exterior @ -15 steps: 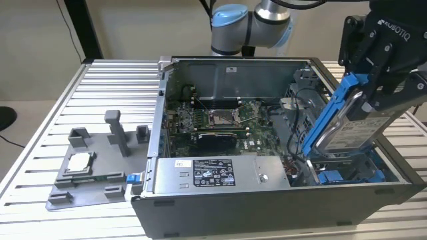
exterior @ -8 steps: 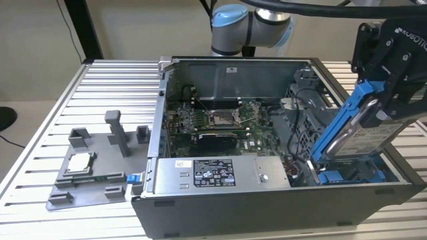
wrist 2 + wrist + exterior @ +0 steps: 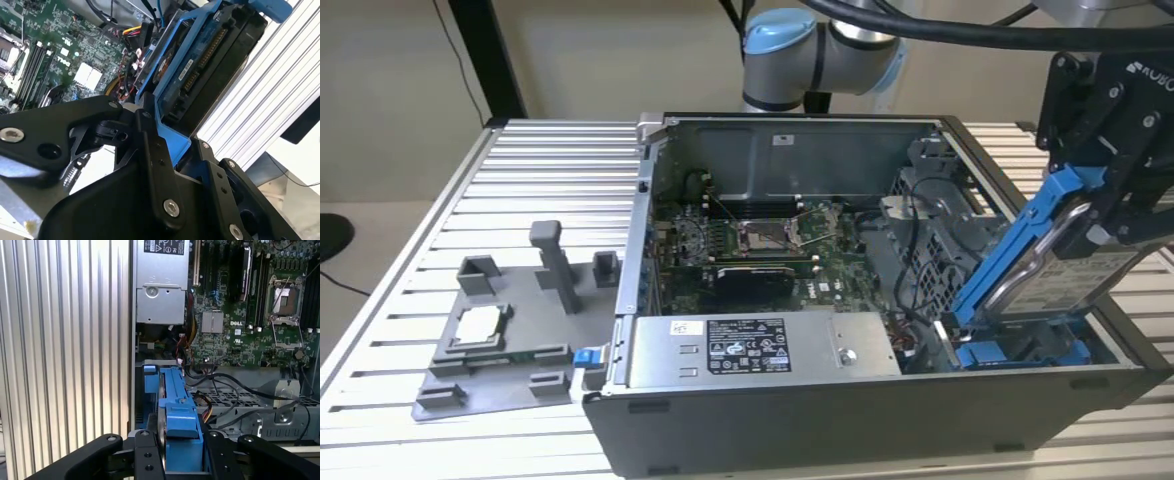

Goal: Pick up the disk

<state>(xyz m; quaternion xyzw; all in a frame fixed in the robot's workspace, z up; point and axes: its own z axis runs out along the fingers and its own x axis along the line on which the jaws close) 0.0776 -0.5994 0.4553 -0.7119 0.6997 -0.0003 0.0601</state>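
The disk [image 3: 1062, 278] is a silver-grey drive in a blue plastic frame. It hangs steeply tilted above the front right corner of the open computer case [image 3: 854, 420], its lower end just over the blue drive bay [image 3: 1014, 352]. My gripper [image 3: 1110, 212] is shut on the disk's upper end. In the second wrist view the black fingers [image 3: 150, 150] clamp the blue frame of the disk [image 3: 200, 65], whose connector edge faces the camera. In the first wrist view the disk [image 3: 176, 410] appears edge-on between the gripper [image 3: 181, 442] fingers.
Inside the case lie the motherboard [image 3: 761, 240] and a grey power supply box [image 3: 761, 345] with a black-white label. Loose cables [image 3: 235, 390] run beside the drive bay. A grey fixture [image 3: 520, 350] holding a small square chip [image 3: 478, 322] sits on the slatted table [image 3: 520, 180] at the exterior view's left.
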